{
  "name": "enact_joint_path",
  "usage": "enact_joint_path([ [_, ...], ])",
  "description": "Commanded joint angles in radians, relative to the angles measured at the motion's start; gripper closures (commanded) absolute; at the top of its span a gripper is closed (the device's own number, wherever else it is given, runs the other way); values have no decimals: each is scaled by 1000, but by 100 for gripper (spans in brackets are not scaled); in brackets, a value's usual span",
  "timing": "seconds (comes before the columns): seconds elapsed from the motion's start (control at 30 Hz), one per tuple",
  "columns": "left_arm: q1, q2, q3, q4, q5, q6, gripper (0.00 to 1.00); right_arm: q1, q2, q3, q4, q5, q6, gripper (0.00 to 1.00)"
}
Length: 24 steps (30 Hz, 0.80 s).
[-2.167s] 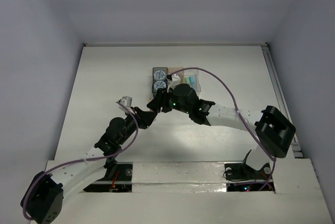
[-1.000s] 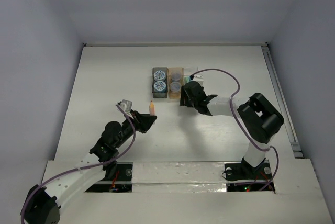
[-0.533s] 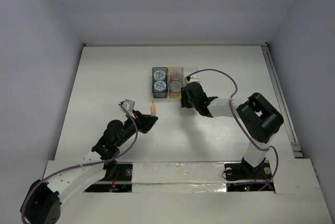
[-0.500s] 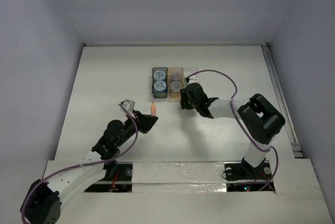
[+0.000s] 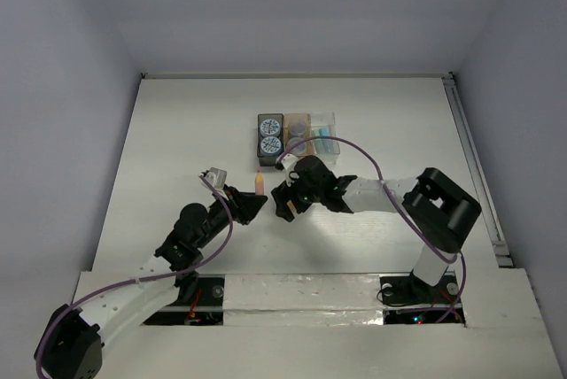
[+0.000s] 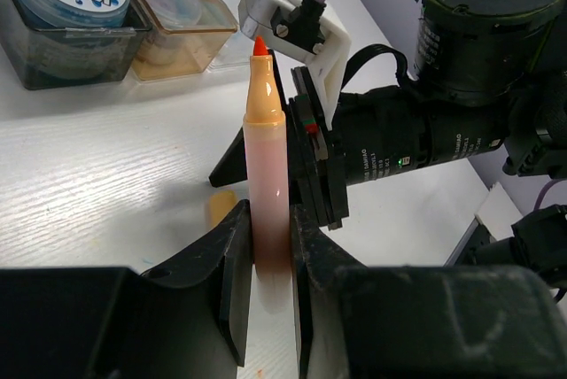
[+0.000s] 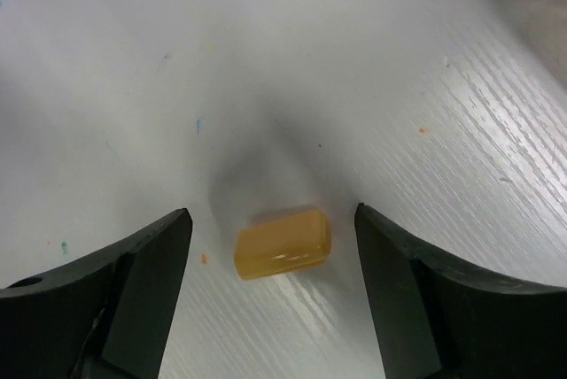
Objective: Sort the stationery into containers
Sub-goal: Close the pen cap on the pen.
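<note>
My left gripper (image 6: 268,220) is shut on an orange marker (image 6: 266,158) that stands upright, its red tip bare; from above the marker (image 5: 258,182) shows just left of my right gripper (image 5: 285,202). My right gripper (image 7: 271,220) hangs open low over the table, jaws either side of a short orange cap (image 7: 283,243) lying flat and not touching it. The same cap (image 6: 221,208) lies to the right of the marker. The containers stand in a row at the back: dark grey (image 5: 259,135) with two patterned discs (image 5: 269,143), tan-orange (image 5: 297,119), clear (image 5: 333,119) with light blue sticks.
The right arm's black wrist (image 6: 425,131) and white camera block (image 6: 283,16) crowd close to the right of the marker. The dark grey box (image 6: 71,42) and tan box (image 6: 177,38) sit at the far left of the left wrist view. White walls ring the table.
My right gripper left the containers, came toward me and to the left, dropped beside the marker and opened over the cap. My left gripper kept hold of the marker, hardly moving.
</note>
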Motion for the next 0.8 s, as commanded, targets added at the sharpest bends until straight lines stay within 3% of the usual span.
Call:
enact_joint_path([
  [0.0, -3, -21, -1, 43, -2, 18, 100, -11, -44, 3, -111, 16, -26, 15],
  [0.1, -3, -26, 1, 35, -8, 19, 100, -1, -119, 5, -142, 10, 9, 8],
  [0.33, -3, -29, 4, 34, -13, 21, 100, 9, -220, -50, -173, -20, 265, 13],
  [0.5, -3, -17, 7, 38, -8, 21, 100, 9, -171, -50, -172, -38, 455, 16],
  [0.77, -3, -49, 3, 23, -8, 19, 100, 9, -75, -18, -127, -57, 530, 17],
])
